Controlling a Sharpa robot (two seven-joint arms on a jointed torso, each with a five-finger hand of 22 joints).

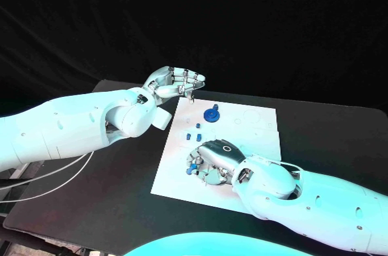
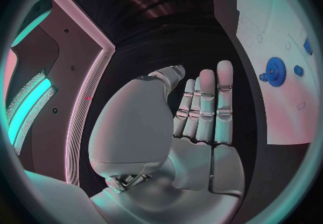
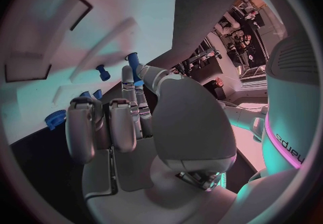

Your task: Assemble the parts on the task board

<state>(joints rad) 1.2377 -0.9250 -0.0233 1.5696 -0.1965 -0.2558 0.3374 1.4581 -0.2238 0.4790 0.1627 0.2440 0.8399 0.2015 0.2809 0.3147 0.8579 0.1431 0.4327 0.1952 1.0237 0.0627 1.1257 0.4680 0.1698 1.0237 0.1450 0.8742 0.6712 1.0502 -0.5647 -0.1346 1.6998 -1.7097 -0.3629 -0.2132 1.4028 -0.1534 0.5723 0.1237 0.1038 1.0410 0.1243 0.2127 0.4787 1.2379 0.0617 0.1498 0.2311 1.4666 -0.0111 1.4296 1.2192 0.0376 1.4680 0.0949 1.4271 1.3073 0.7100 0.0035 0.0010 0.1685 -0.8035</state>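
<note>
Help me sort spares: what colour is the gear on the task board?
Blue. The gear stands out against the white task board; the head view shows it best.

The left arm reaches in from the side, its robot hand point(image 1: 174, 83) raised with fingers point(image 2: 207, 103) straight, close together and holding nothing. The right arm stretches forward and inward, its robot hand point(image 1: 215, 159) turned palm down. Some of its fingers point(image 3: 101, 127) are curled in; the hand holds a small blue part.
</note>
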